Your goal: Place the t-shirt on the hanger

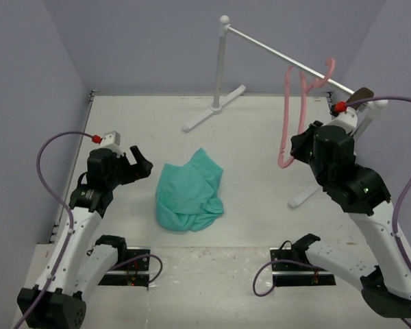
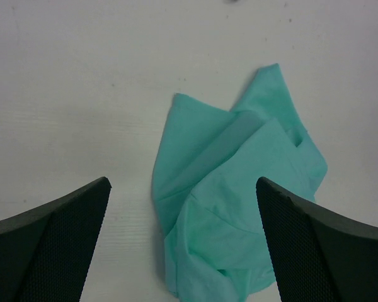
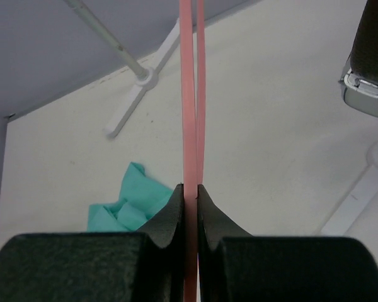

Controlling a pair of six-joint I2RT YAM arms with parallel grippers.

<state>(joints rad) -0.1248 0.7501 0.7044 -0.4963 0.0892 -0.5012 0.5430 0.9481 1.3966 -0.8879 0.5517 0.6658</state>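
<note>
The teal t-shirt (image 1: 190, 190) lies crumpled on the table at the middle; it also shows in the left wrist view (image 2: 233, 195) and the right wrist view (image 3: 129, 204). My left gripper (image 1: 138, 166) is open and empty, above the table just left of the shirt. My right gripper (image 1: 296, 152) is shut on the pink hanger (image 1: 288, 116), holding it in the air near the rail; the hanger's thin pink bars (image 3: 190, 94) run straight up from my closed fingers (image 3: 170, 217).
A white rail stand (image 1: 220, 65) crosses the back of the table, its bar running to the right. Brown-banded headphones (image 1: 362, 94) hang at the bar's right end and show in the right wrist view (image 3: 370, 56). Purple walls close in left, back and right.
</note>
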